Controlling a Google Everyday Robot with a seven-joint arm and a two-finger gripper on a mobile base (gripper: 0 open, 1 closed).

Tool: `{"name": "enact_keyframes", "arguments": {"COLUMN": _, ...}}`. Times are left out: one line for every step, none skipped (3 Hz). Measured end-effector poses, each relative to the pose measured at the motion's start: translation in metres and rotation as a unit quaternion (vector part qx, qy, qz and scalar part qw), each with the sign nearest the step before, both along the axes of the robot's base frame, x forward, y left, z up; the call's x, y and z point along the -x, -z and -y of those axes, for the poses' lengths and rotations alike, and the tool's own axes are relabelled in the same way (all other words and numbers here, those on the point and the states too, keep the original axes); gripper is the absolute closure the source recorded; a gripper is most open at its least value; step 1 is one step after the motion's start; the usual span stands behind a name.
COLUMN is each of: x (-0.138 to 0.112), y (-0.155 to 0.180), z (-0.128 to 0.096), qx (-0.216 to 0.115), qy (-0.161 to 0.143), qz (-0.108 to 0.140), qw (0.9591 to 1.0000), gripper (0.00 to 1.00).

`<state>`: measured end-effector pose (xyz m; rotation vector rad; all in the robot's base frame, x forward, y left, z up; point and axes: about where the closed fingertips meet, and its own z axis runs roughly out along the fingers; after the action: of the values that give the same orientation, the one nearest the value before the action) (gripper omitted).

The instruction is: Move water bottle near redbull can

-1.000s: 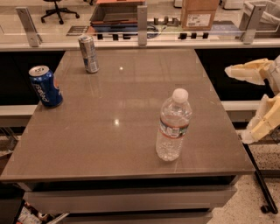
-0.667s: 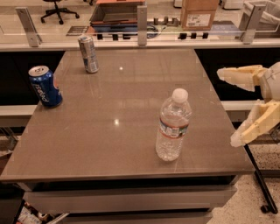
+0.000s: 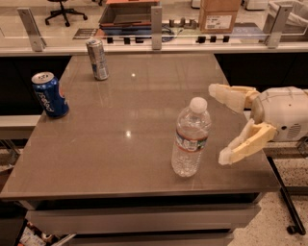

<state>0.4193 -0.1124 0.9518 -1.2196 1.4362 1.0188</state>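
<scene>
The water bottle (image 3: 191,138) stands upright on the grey table (image 3: 130,115), near its front right. It is clear plastic with a white cap and a white label with a red band. The redbull can (image 3: 97,59), slim and silver with blue markings, stands upright at the far left of the table. My gripper (image 3: 219,126) is just right of the bottle at about its height. Its two cream fingers are spread wide apart with nothing between them. The tips are a short gap from the bottle and do not touch it.
A wider blue Pepsi can (image 3: 49,94) stands at the table's left edge. Behind the table runs a glass partition with metal posts (image 3: 156,28). A cardboard box (image 3: 219,15) and an office chair (image 3: 65,9) are beyond it.
My gripper has moved left from beyond the table's right edge to close beside the water bottle, fingers still spread. The bottle and cans have not moved.
</scene>
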Motion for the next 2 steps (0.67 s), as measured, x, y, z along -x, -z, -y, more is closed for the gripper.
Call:
{"name": "enact_keyframes", "arguments": {"x": 0.0059, "y": 0.0083, "z": -0.0220, "qx": -0.046, "qy": -0.007, "qz": -0.015, "qw": 0.9988, "gripper": 0.00}}
{"name": "enact_keyframes", "arguments": {"x": 0.0074, "y": 0.0080, "z": -0.0266, "qx": -0.050, "qy": -0.011, "qz": -0.016, "qw": 0.9986, "gripper": 0.14}}
